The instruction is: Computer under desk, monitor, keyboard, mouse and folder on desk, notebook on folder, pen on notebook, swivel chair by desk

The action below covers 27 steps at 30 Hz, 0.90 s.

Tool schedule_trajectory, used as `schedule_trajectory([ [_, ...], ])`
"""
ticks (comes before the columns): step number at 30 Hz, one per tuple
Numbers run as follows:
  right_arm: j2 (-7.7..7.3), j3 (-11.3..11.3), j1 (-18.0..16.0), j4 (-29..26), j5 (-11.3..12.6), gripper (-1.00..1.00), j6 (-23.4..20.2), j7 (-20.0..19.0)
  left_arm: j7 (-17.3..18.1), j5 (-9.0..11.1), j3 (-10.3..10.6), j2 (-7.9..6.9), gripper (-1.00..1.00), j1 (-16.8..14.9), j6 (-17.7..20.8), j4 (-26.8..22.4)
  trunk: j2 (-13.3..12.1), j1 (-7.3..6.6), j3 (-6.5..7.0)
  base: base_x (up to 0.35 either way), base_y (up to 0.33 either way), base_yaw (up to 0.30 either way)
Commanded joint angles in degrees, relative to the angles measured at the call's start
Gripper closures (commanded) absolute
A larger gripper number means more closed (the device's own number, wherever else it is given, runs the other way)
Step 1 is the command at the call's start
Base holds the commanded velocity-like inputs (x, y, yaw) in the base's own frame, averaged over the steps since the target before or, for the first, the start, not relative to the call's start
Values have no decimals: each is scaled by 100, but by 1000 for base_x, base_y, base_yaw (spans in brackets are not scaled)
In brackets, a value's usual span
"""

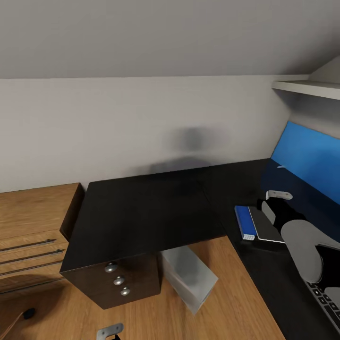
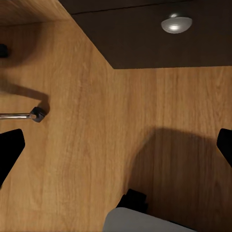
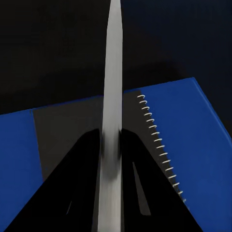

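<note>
The blue folder (image 1: 245, 222) (image 3: 198, 135) lies on the black desk (image 1: 146, 212), with the grey spiral notebook (image 1: 265, 225) (image 3: 67, 123) on top of it. My right gripper (image 1: 273, 206) (image 3: 111, 140) hovers just above the notebook, shut on a thin silver pen (image 1: 278, 194) (image 3: 114, 67). The monitor (image 1: 311, 160) stands at the desk's right and its face shows blue. The keyboard (image 1: 326, 300) lies near my right arm. The light-grey computer (image 1: 189, 276) stands under the desk. My left gripper (image 2: 116, 145) hangs open over the wooden floor. The mouse is out of view.
A wooden chest (image 1: 33, 226) with long bar handles stands left of the desk. The desk's drawers carry round silver knobs (image 1: 118, 280) (image 2: 176, 22). A chrome leg with a black caster (image 2: 36, 114) rests on the floor. A white shelf (image 1: 307, 87) juts out at upper right.
</note>
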State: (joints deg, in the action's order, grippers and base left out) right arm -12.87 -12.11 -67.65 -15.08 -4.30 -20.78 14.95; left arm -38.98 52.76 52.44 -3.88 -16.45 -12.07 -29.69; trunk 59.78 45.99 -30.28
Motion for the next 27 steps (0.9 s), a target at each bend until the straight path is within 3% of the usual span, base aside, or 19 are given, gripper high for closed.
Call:
schedule_trajectory([
  [1,0,-30,-3,-7,-36,100,-95,-12,-31,59,48,-7,-100,-7,-33,-10,4,0,-6,0,0,0],
  [11,-131,-21,-3,-12,-30,100,-525,-273,-46,59,47,-9,-100,-7,-33,-10,4,0,-6,0,0,0],
  [27,-173,-12,-3,-1,-36,100,-791,-534,-51,59,53,-7,-100,-7,-33,-10,4,0,-6,0,0,0],
])
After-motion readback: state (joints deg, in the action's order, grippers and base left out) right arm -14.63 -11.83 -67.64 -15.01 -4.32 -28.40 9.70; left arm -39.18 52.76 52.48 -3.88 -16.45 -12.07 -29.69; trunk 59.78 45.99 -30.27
